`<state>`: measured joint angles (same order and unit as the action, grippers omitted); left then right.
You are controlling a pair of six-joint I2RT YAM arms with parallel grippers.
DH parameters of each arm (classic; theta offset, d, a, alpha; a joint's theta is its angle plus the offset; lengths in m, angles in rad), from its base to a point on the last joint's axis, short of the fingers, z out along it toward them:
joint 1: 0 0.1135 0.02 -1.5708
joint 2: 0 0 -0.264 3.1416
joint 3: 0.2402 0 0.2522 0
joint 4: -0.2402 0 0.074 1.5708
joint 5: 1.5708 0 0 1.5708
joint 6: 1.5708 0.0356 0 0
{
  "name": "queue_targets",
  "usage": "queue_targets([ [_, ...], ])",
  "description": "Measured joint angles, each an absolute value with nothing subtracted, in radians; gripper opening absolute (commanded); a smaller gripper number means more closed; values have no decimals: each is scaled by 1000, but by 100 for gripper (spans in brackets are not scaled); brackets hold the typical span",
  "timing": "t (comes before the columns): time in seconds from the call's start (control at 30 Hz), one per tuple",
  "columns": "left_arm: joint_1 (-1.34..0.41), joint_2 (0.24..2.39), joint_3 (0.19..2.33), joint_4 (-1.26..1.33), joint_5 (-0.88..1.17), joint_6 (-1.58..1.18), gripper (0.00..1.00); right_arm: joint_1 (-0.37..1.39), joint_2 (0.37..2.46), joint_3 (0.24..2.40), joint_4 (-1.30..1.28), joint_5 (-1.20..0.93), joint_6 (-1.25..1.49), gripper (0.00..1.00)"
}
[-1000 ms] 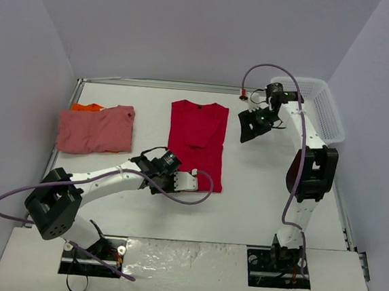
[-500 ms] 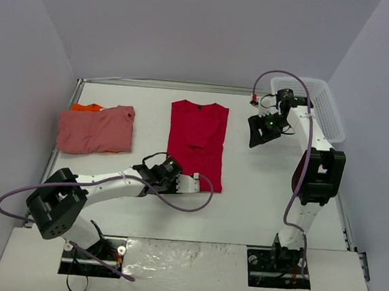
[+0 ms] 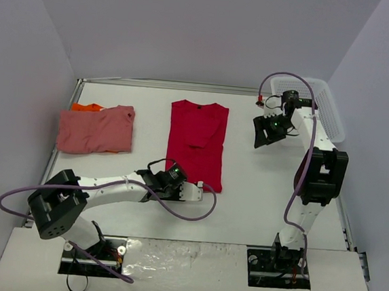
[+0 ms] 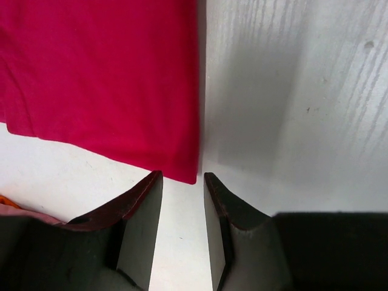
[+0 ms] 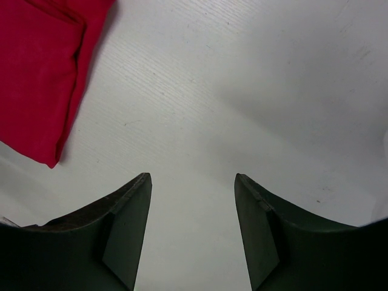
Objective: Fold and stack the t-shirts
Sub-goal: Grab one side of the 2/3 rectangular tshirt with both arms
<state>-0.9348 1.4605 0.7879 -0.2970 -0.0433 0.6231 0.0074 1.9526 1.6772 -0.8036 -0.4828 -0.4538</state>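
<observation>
Low down, left gripper (image 4: pixel 182 177) beside red t-shirt (image 4: pixel 103 79)

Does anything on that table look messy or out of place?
Only slightly: the orange t-shirt pokes out from under the salmon pink t-shirt at the left, so that stack is not square. The red t-shirt lies flat. Nothing looks spilled or damaged.

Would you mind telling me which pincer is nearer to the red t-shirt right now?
Left. The left pincer is at the near left corner of the red t-shirt, tips framing it; the right pincer hangs well off to its right, by the basket.
</observation>
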Motion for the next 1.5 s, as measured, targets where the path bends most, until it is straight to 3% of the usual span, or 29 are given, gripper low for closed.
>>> queue_targets([
  [0.5,-938,1593,802,-167,-200,630,31,7,1924,1660,-795,-486,-455,53],
  [0.53,-938,1596,802,-162,-204,630,27,7,1921,1658,-795,-486,-455,53],
  [0.57,-938,1596,802,-162,-203,628,15,7,1918,1658,-795,-486,-455,52],
  [0.63,-938,1597,802,-166,-193,620,3,7,1914,1655,-794,-487,-457,47],
  [0.9,-931,1530,803,-252,-117,592,2,9,1872,1613,-791,-485,-463,40],
  [1.13,-855,1358,818,-284,-30,544,2,97,1779,1520,-787,-480,-485,42],
  [1.27,-821,1370,824,-289,-12,525,2,194,1752,1463,-789,-532,-500,40],
  [1.33,-821,1390,824,-292,2,518,2,221,1753,1438,-797,-568,-511,33],
  [1.5,-820,1436,824,-292,15,508,2,255,1790,1398,-852,-634,-566,31],
])
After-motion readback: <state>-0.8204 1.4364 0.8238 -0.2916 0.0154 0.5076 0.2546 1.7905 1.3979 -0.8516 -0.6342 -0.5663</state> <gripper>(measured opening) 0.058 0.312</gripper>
